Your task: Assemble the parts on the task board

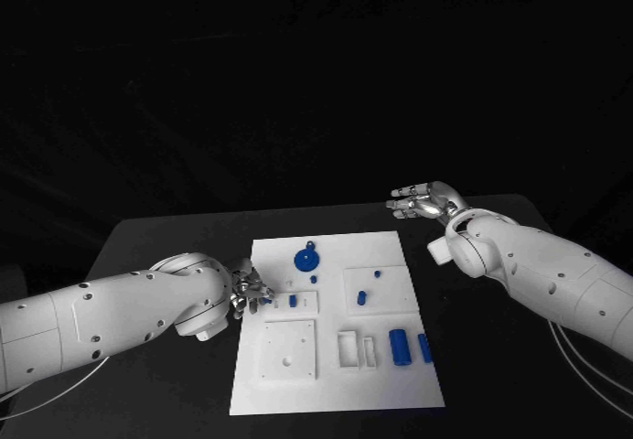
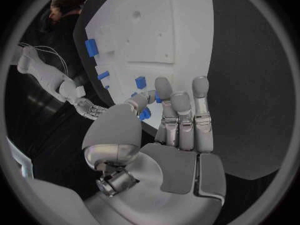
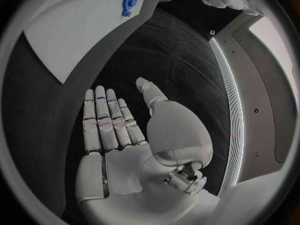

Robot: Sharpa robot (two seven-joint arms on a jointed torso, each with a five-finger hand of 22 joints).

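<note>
While the left silver many-fingered hand (image 1: 248, 293) is hovering at the left edge of the white rectangular task board (image 1: 396, 384), its fingers (image 2: 181, 110) are lying side by side and holding a small blue part. The right silver hand (image 1: 423, 202) is waiting off the far right corner, fingers straight, palm bare. Small blue plastic parts (image 1: 399, 347) are lying loose on the board, so picking appears not yet finished; fitting the held part into the small plate seems next.
</note>
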